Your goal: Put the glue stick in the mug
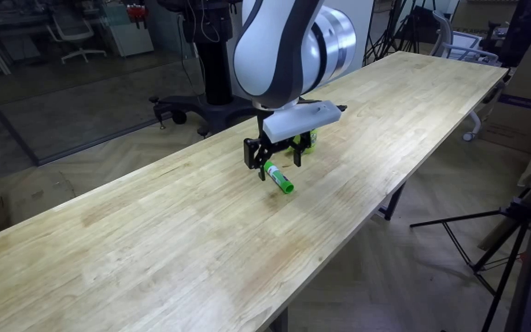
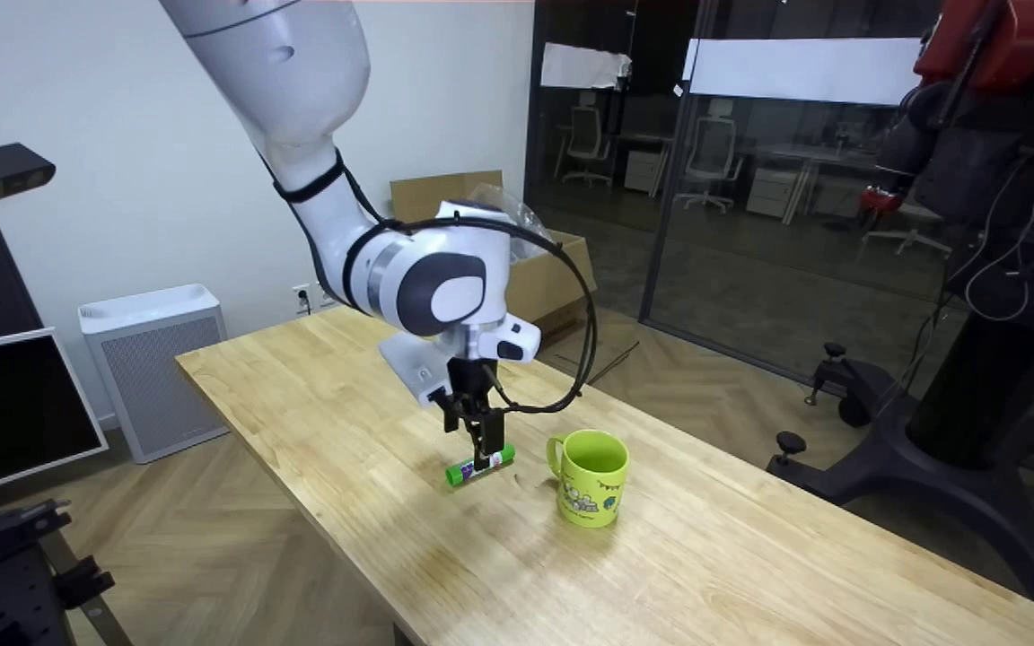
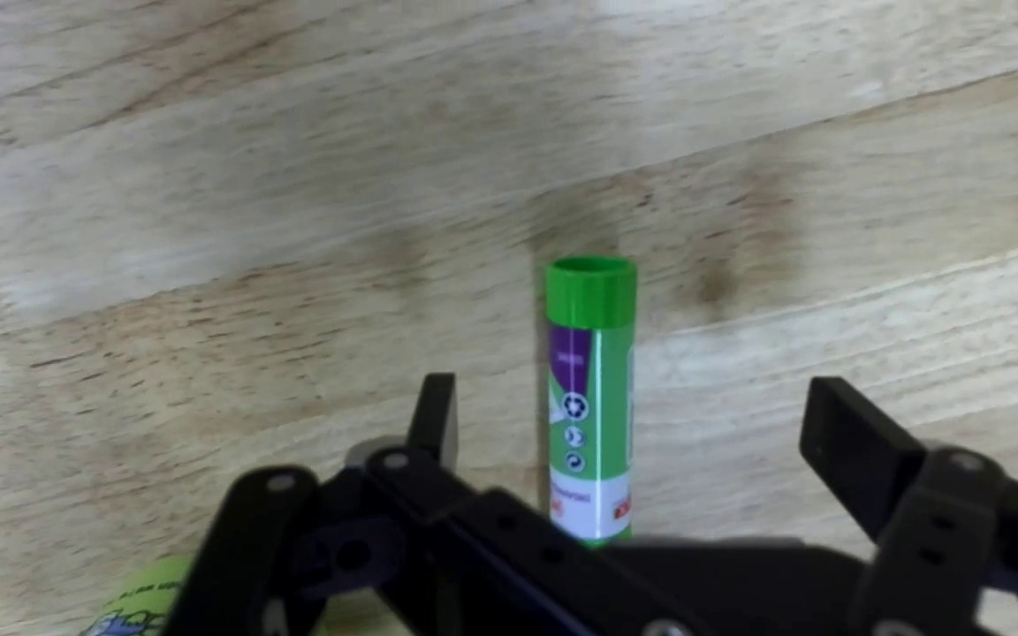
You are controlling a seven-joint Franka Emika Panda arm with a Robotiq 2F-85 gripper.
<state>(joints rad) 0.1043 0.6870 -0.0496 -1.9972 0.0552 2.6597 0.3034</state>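
A slim green glue stick lies on its side on the grainy wooden worktop, just right of centre in the wrist view. The black gripper has its jaws wide apart on either side, probably to pinch across that smooth, round, label-wrapped barrel. Right of centre in an exterior view, a lime-green, cartoon-printed mug stands upright, mouth up, apparently to receive the glue stick.

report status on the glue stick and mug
End effector open, glue stick ungripped, lying on wooden tabletop. Lime-green mug upright, apart from glue stick. Nothing seen blocking the grasp.
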